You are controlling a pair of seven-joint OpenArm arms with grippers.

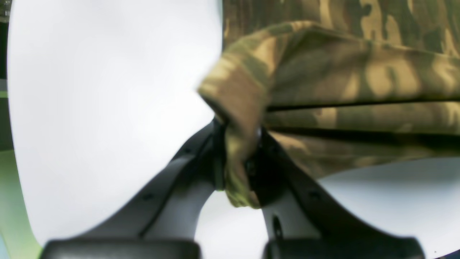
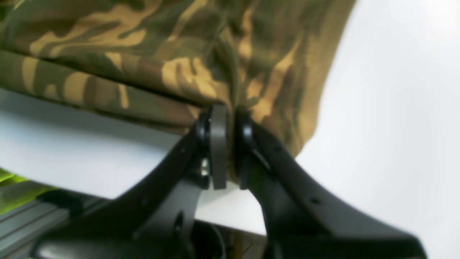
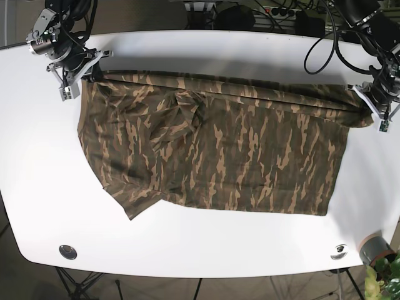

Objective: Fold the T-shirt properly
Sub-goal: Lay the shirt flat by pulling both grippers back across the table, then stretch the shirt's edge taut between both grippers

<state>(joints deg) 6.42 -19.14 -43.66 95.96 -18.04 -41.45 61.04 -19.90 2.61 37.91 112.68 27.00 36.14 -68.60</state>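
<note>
Base view: camo T-shirt (image 3: 219, 150) spread mid-counter (image 3: 187, 250), far edge lifted taut betw. both pincers. Left pincer (image 1: 237, 158) & right pincer (image 2: 230, 147) each clamp cloth w/ thin bites. Risk: uneven pull slips a corner, skewing fold.

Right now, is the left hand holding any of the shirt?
Yes, the left hand is pinched on a bunched corner of the camouflage shirt.

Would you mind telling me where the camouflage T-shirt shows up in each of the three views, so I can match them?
Left wrist: camouflage T-shirt fills the upper right, a bunched edge pinched in the left gripper.
Right wrist: it covers the upper left and centre, gripped by the right gripper.
Base: spread across the table's middle, both far corners held.
Shared landmark: the white table.
</note>
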